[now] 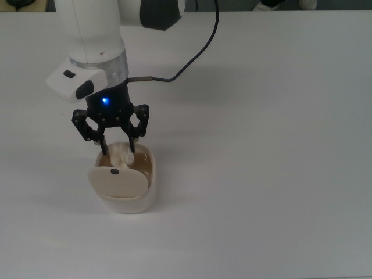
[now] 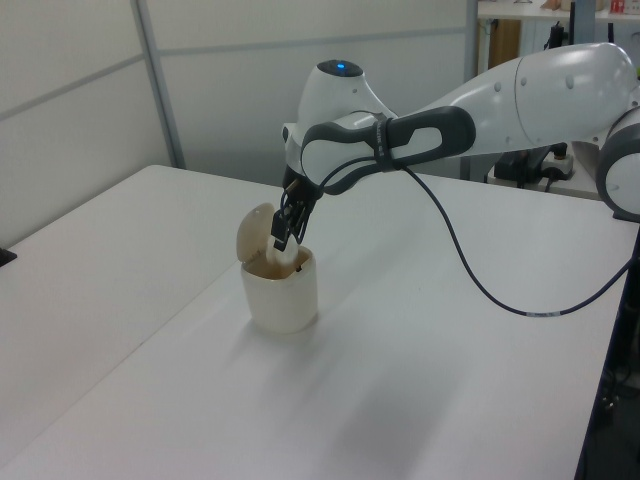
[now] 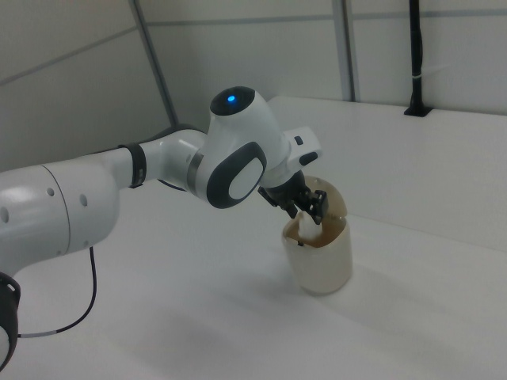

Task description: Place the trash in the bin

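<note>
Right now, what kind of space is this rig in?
Likely a robotics lab or test cell: a bare white table, grey partition panels behind it, and one robot arm whose hand is over a small bin.
</note>
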Controlling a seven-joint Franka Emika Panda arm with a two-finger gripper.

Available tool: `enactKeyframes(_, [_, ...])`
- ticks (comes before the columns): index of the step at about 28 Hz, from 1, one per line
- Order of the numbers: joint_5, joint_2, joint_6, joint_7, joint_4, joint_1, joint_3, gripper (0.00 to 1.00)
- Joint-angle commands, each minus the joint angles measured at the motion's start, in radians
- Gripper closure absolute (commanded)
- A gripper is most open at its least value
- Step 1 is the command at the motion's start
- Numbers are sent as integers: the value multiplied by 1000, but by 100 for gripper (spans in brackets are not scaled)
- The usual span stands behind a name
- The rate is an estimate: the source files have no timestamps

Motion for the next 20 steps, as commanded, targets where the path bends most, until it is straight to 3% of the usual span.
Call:
enactKeyframes(1, [10, 25, 31, 41, 16, 9, 3, 0])
enactKeyframes(7, [7, -7, 11, 52, 15, 9, 0, 0])
enactKeyframes(12, [-3, -90, -151, 79, 15, 5, -7, 0])
enactKeyframes(18, [-99, -208, -413, 190, 18, 4, -23, 0])
enactKeyframes(20, [-111, -235, -481, 230, 18, 4, -23, 0])
